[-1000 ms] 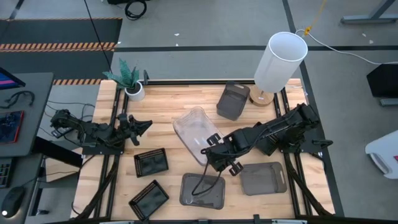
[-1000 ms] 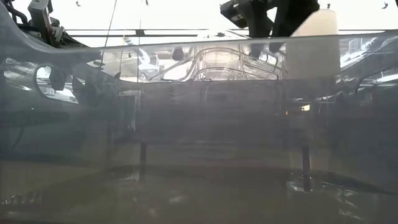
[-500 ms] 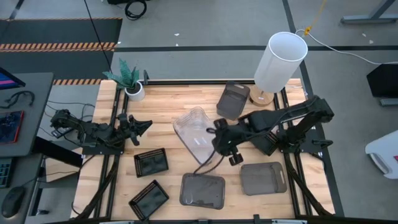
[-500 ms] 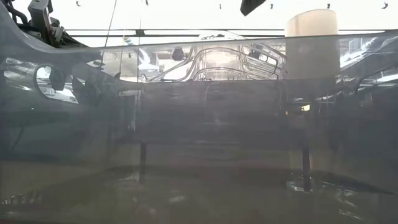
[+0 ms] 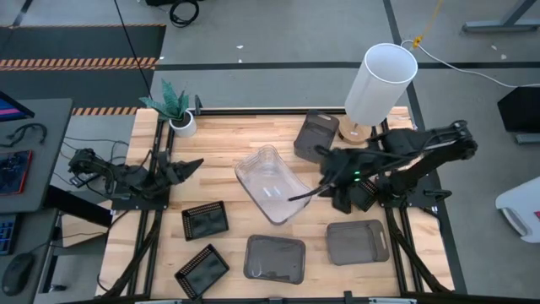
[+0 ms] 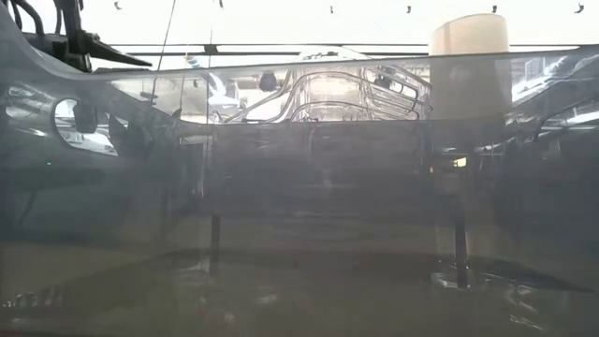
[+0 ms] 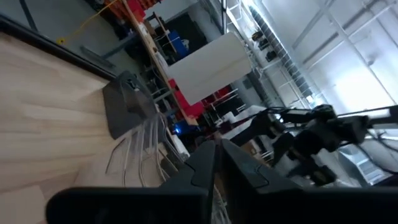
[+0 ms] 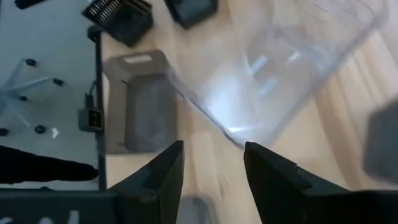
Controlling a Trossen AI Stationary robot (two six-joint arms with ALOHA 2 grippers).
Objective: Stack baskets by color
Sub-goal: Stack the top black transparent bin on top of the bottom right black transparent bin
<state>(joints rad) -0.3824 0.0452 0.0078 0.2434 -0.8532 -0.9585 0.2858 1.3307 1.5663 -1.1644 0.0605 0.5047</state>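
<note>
A large clear basket (image 5: 270,190) rests on its base mid-table. Three smoky-grey baskets stand around it: far (image 5: 316,135), near centre (image 5: 274,257), near right (image 5: 357,242). Two small black slatted baskets (image 5: 205,221) (image 5: 202,268) sit near left. My right gripper (image 8: 211,174) hangs open and empty, high above the table just right of the clear basket (image 8: 292,68); it looks down on the near grey basket (image 8: 140,106). My left gripper (image 5: 181,167) waits shut at the table's left side, pointing level across it.
A tall white lamp shade (image 5: 380,84) stands at the far right, behind the far grey basket. A small white pot with a green plant (image 5: 177,114) sits at the far left. The low view looks through a grey basket's wall (image 6: 299,206).
My right gripper has risen from just above the near-centre grey basket and drawn back toward the table's far right, rolling as it went. My left gripper has rolled about its own axis without leaving its place. No basket has moved.
</note>
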